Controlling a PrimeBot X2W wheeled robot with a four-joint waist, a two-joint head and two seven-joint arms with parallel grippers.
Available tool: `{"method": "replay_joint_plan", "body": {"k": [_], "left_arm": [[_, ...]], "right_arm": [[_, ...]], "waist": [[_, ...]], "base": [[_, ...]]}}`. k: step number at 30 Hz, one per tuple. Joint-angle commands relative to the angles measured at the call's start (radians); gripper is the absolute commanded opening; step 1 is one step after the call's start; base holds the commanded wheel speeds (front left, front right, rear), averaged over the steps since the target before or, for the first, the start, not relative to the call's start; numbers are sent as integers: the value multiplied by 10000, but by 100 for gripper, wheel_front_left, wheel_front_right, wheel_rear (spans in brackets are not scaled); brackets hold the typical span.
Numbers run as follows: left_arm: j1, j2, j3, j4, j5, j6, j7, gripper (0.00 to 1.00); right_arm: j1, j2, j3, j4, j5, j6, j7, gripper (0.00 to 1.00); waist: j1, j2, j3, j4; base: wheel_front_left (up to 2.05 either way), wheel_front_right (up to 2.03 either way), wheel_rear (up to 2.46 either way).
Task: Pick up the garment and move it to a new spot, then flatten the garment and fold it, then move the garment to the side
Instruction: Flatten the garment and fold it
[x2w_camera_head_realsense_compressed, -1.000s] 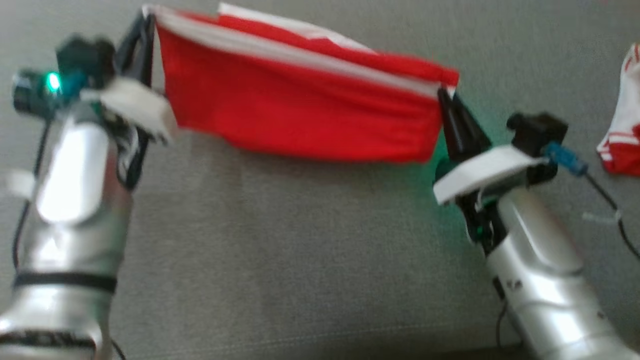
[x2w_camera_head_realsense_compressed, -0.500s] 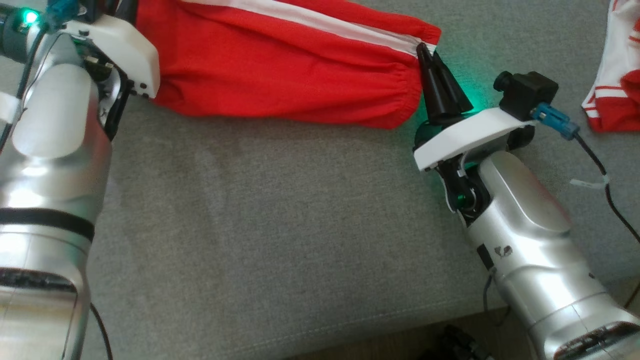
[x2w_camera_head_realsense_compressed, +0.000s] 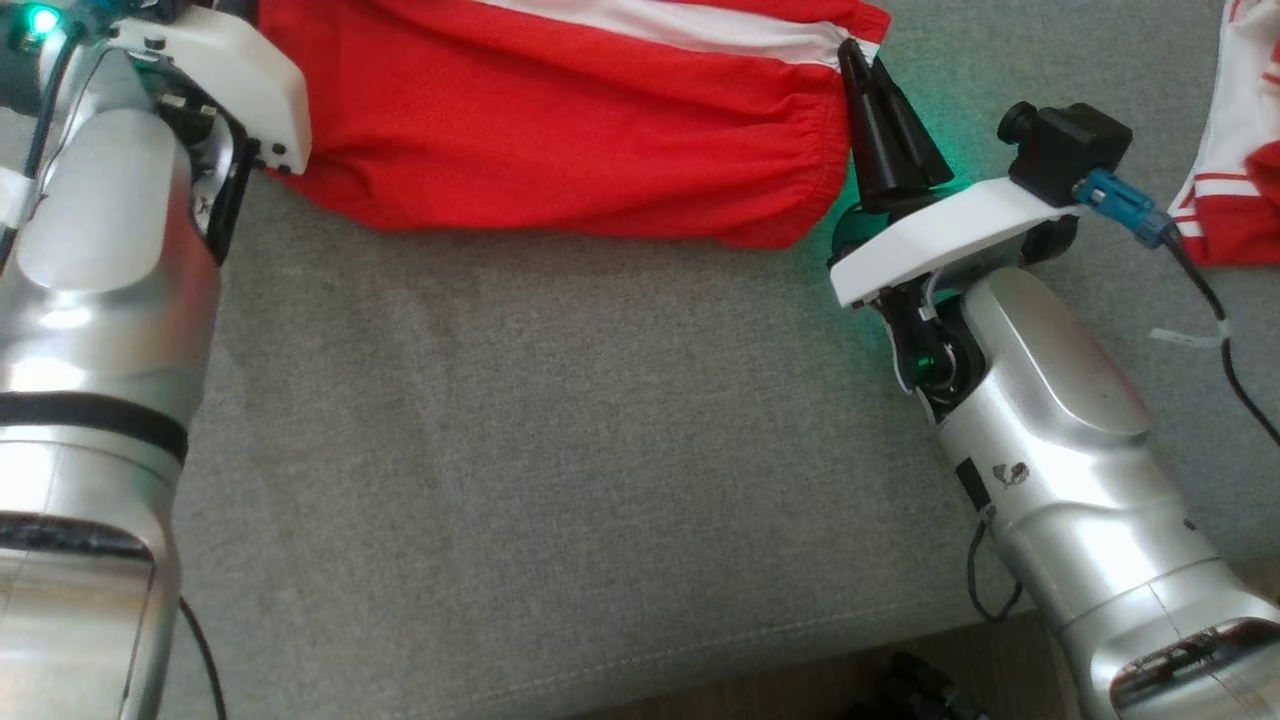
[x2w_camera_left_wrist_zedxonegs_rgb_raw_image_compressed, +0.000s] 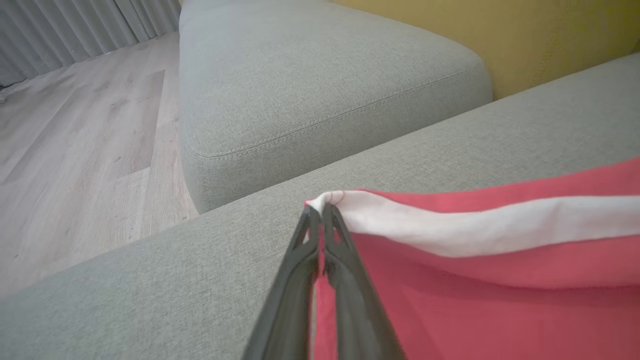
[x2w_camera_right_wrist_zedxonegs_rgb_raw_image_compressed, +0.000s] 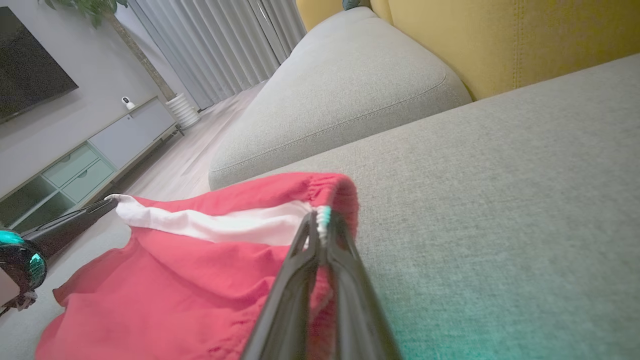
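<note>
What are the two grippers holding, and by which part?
Both hold the red garment: the left gripper is shut on the corner at one end of its white stripe, the right gripper on the gathered edge at the other end.

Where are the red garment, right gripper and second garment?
red garment (x2w_camera_head_realsense_compressed: 560, 130), head view, middle of its red panel.
right gripper (x2w_camera_head_realsense_compressed: 860, 58), head view, between fingertips at the waistband.
second garment (x2w_camera_head_realsense_compressed: 1245, 235), head view, lower red part.

I count two garments: one red garment (x2w_camera_head_realsense_compressed: 560, 150), one red-and-white piece (x2w_camera_head_realsense_compressed: 1235, 170); two grippers, left gripper (x2w_camera_left_wrist_zedxonegs_rgb_raw_image_compressed: 320, 215) and right gripper (x2w_camera_head_realsense_compressed: 858, 60); two grey cushions, near cushion (x2w_camera_left_wrist_zedxonegs_rgb_raw_image_compressed: 100, 300), far cushion (x2w_camera_left_wrist_zedxonegs_rgb_raw_image_compressed: 310, 90); one TV (x2w_camera_right_wrist_zedxonegs_rgb_raw_image_compressed: 25, 60); one cabinet (x2w_camera_right_wrist_zedxonegs_rgb_raw_image_compressed: 90, 160)
</note>
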Motion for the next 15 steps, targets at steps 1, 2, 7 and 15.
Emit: {"method": "replay_joint_plan", "body": {"k": [1, 2, 7, 15], "left_arm": [[-284, 273, 261, -271, -191, 91, -118, 100], [-207, 248, 319, -316, -258, 123, -119, 100], [406, 80, 621, -618, -578, 353, -122, 100], [1701, -331, 1160, 23, -1266, 611, -123, 100]], "right_arm": [[-10, 160, 33, -270, -105, 63, -107, 100], [0, 160, 9, -303, -197, 63, -107, 100], [309, 160, -761, -705, -1223, 63, -107, 100], [1522, 160, -1876, -1334, -2107, 63, -108, 100]], "waist": [[-1, 0, -22, 25], [-1, 0, -50, 34], [-1, 0, -249, 116], [-1, 0, -595, 183]], "base": [[0, 0, 0], [0, 0, 0], [0, 0, 0], [0, 0, 0]]}}
